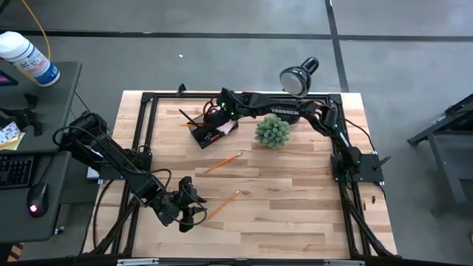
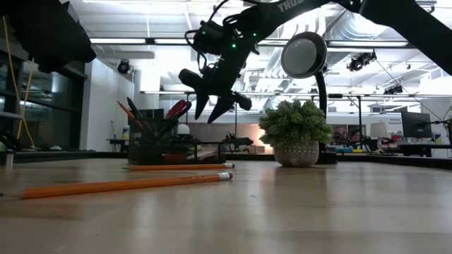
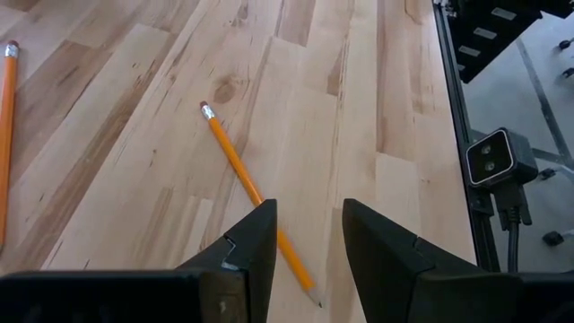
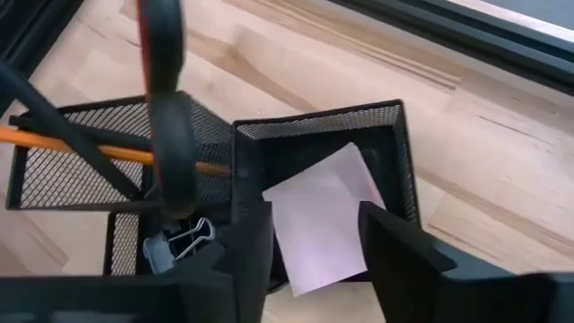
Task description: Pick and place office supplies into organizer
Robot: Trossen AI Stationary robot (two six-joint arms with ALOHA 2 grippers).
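The organizer (image 1: 211, 131), a dark mesh box, stands at the table's far middle. It holds red-handled scissors (image 4: 166, 108), a pencil (image 4: 90, 144), a binder clip (image 4: 184, 240) and a pink sticky-note pad (image 4: 323, 211). My right gripper (image 4: 314, 213) hovers open above it (image 2: 214, 106) and holds nothing. Two orange pencils lie flat on the table, one in the middle (image 1: 222, 163) and one nearer (image 1: 224, 204). My left gripper (image 3: 309, 215) is open at the near left (image 1: 194, 207), its fingers above the nearer pencil's (image 3: 242, 170) sharpened end.
A green spiky plant (image 1: 272, 131) in a pot stands just right of the organizer. A black desk lamp (image 1: 299, 76) stands at the far edge behind it. A black frame rail (image 3: 457, 126) borders the table. Bare wood lies between the pencils and the near edge.
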